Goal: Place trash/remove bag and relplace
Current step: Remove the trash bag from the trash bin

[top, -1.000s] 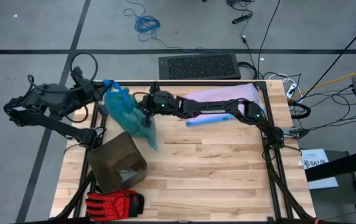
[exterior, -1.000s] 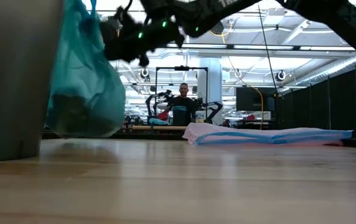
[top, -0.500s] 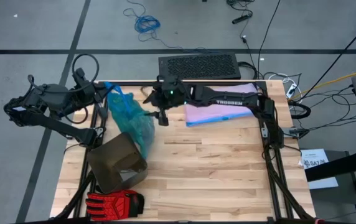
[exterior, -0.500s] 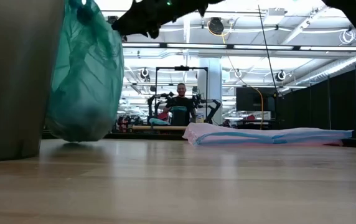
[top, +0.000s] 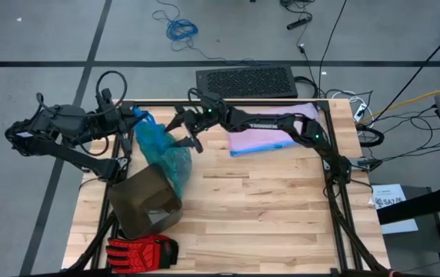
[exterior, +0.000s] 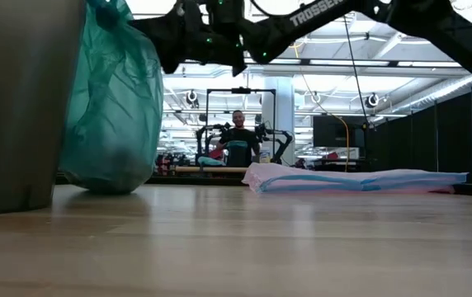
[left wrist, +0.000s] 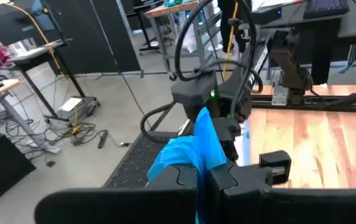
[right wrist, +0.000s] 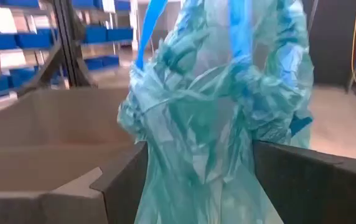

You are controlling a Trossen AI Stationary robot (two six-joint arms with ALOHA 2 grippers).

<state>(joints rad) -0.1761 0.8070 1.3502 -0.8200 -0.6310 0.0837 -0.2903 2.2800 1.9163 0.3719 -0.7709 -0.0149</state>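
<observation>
Two tools are at work near the back left of the desk [top: 266, 215], where the bag [top: 161, 150] is found. The bag, filled and gathered at its neck, hangs beside the upright bin [top: 145, 201], its lower end resting on the desk close to the bin. The blue drawstring loop [left wrist: 190, 149] is pinched in the left tool [top: 128, 117], which is clenched on it at the desk's back left edge. The right tool [top: 183, 132] is seen spread wide and released, its fingers reaching over the bag's upper part in the high view, with the bag between them; in the low view it hangs above and next to the bag.

Judged from this, the bag is already out of the bin and its removal is the step in hand. The weight should be carried by the left tool through the loop, so the lift is best made slow and straight up until the bottom clears the desk. The right tool is about to close on the thin plastic. A lilac bag [top: 270, 131] lies folded at the back, well apart, ready as the replacement.
</observation>
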